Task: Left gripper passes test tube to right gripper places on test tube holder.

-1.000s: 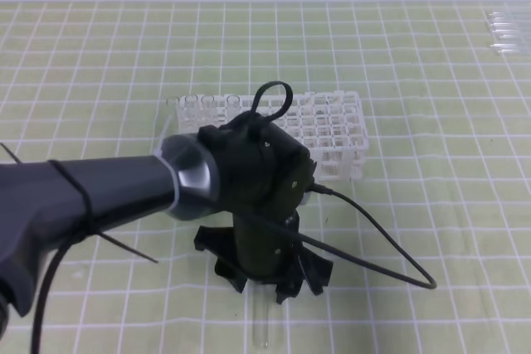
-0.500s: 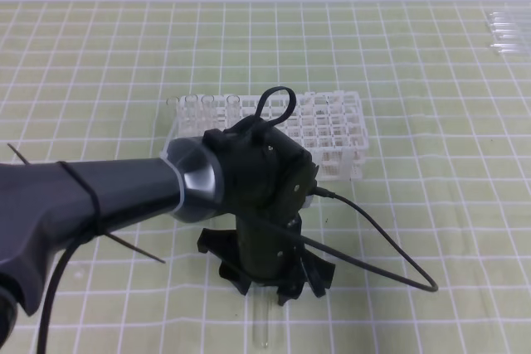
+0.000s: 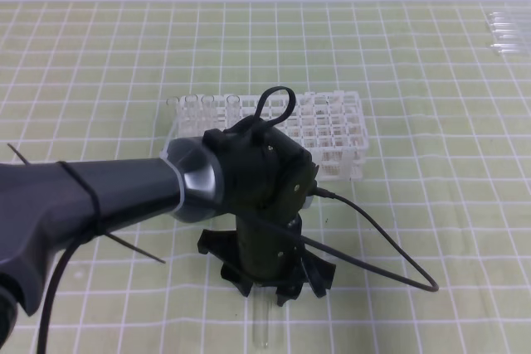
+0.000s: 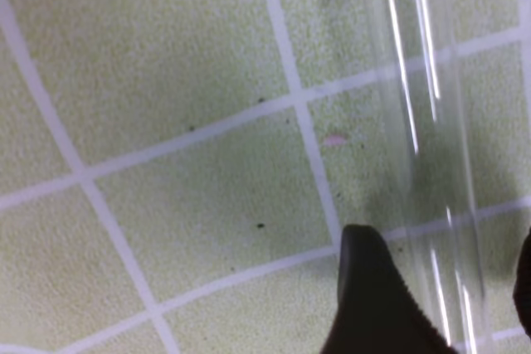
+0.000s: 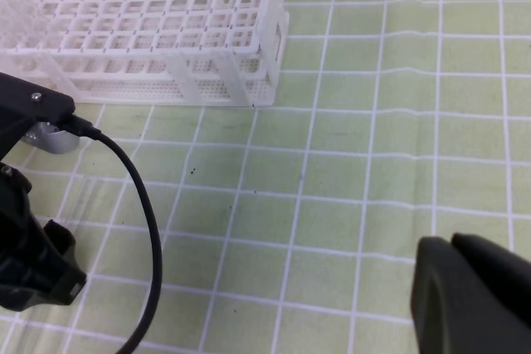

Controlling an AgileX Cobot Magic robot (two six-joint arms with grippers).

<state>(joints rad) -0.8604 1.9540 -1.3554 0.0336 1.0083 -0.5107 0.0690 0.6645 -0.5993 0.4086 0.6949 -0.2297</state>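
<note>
My left hand (image 3: pixel 278 288) hangs low over the green gridded table (image 3: pixel 431 163), fingers (image 4: pixel 373 304) spread either side of the test tube (image 4: pixel 427 163) but not gripping it. The clear tube lies flat on the mat beneath the claw, its rounded end poking out toward the table's near edge in the high view. My right hand (image 5: pixel 477 292), fingers pressed together and holding nothing, waits off to the side. The white test tube holder (image 3: pixel 332 134) stands behind the left arm; a black cable (image 3: pixel 382 242) loops across the mat.

No readable text, labels, brands, numbers or signs anywhere.
</note>
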